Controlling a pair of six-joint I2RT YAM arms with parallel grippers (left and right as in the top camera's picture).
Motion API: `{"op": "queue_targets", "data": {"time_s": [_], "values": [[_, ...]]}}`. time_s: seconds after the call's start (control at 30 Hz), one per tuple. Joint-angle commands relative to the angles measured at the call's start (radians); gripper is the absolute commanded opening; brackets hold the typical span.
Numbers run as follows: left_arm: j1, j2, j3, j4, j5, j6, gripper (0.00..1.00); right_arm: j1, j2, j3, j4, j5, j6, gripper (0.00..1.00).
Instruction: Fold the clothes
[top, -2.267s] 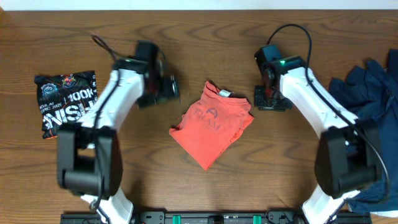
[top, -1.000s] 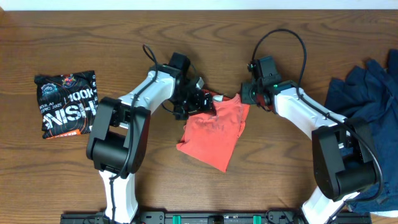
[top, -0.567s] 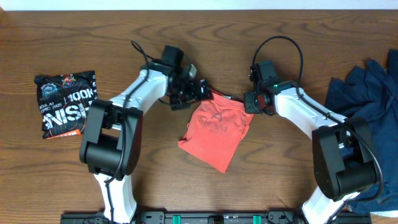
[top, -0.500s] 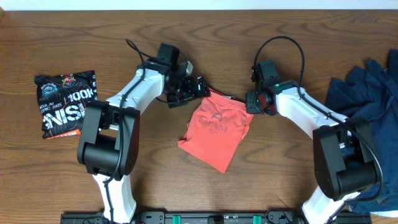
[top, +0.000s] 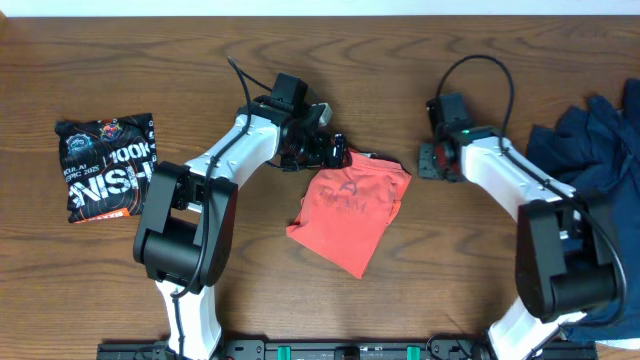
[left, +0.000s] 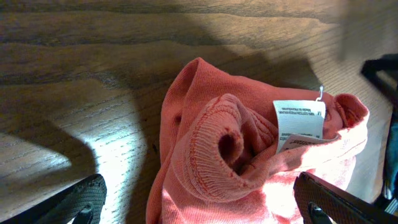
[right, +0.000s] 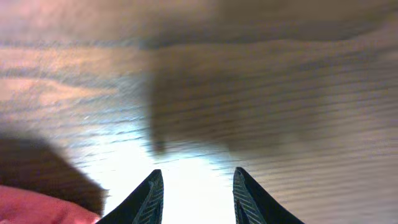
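Right now the loosely folded coral-red T-shirt (top: 350, 205) lies in the middle of the bench (top: 200, 50), its collar and white label (left: 298, 121) toward the far side. The left fingers (top: 333, 153) stand wide apart at that collar, gripping nothing. The right fingers (top: 428, 162), narrowly parted and empty, hover over bare wood near the shirt's corner.

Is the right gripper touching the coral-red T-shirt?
Apart. Right wrist view shows the right gripper over the wooden table, the coral-red T-shirt clear of its jaws.
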Motion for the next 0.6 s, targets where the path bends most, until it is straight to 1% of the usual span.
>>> {"op": "queue_targets", "data": {"time_s": [0.0,0.13,0.27,0.33,0.4,0.43,0.47,0.53,0.57], "values": [[0.004,-0.011,-0.013,0.001,-0.008,0.029,0.98,-0.027,-0.064,0.027,-0.011,0.025,0.016,0.36],[0.004,-0.004,-0.026,0.003,-0.008,0.029,0.98,-0.031,-0.087,0.027,-0.032,0.025,0.016,0.36],[-0.004,0.042,-0.026,0.010,0.001,0.029,0.98,-0.031,-0.105,0.027,-0.048,0.025,0.016,0.36],[-0.015,0.075,-0.026,0.020,0.052,0.032,0.98,-0.031,-0.114,0.027,-0.058,0.025,0.016,0.37],[-0.030,0.105,-0.026,0.033,0.131,0.049,0.99,-0.031,-0.124,0.027,-0.075,0.025,0.016,0.37],[-0.039,0.121,-0.026,0.040,0.166,0.052,0.98,-0.031,-0.128,0.027,-0.083,0.025,0.016,0.37],[-0.050,0.135,-0.026,0.048,0.193,0.052,0.94,-0.031,-0.131,0.027,-0.090,0.026,0.016,0.38],[-0.069,0.153,-0.026,0.055,0.209,0.056,0.76,-0.031,-0.138,0.027,-0.099,0.026,0.016,0.37],[-0.079,0.156,-0.026,0.055,0.209,0.056,0.58,-0.031,-0.143,0.027,-0.104,0.026,0.016,0.37]]}}
